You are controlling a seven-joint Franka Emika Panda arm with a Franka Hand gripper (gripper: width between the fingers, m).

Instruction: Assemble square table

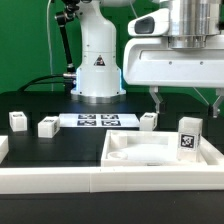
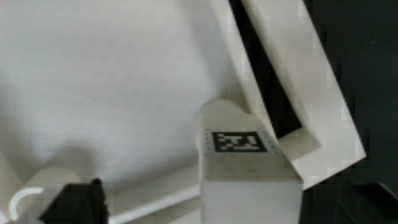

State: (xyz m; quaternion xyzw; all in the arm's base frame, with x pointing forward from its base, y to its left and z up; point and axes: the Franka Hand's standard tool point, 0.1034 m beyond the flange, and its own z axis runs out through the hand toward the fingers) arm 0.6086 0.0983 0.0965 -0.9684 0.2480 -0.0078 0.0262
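Note:
The square table's white slab [image 1: 140,152] lies at the exterior view's right, inside the border rails. A short white leg [image 1: 190,137] with a black-and-white tag stands upright on the slab's right corner. My gripper [image 1: 186,102] hangs open just above the leg, one finger to each side, touching nothing. In the wrist view the same leg [image 2: 240,170] runs between my dark fingertips [image 2: 80,200], with gaps on both sides, and its tag faces the camera. My gripper [image 2: 222,205] holds nothing there. The slab [image 2: 107,90] fills most of that view.
Three loose white legs [image 1: 18,121] [image 1: 47,126] [image 1: 149,120] lie on the black table, one behind the slab and two off to the left. The marker board [image 1: 98,120] lies in front of the robot base [image 1: 97,65]. A long white border rail [image 1: 50,180] runs along the front, and another rail [image 2: 294,80] borders the slab.

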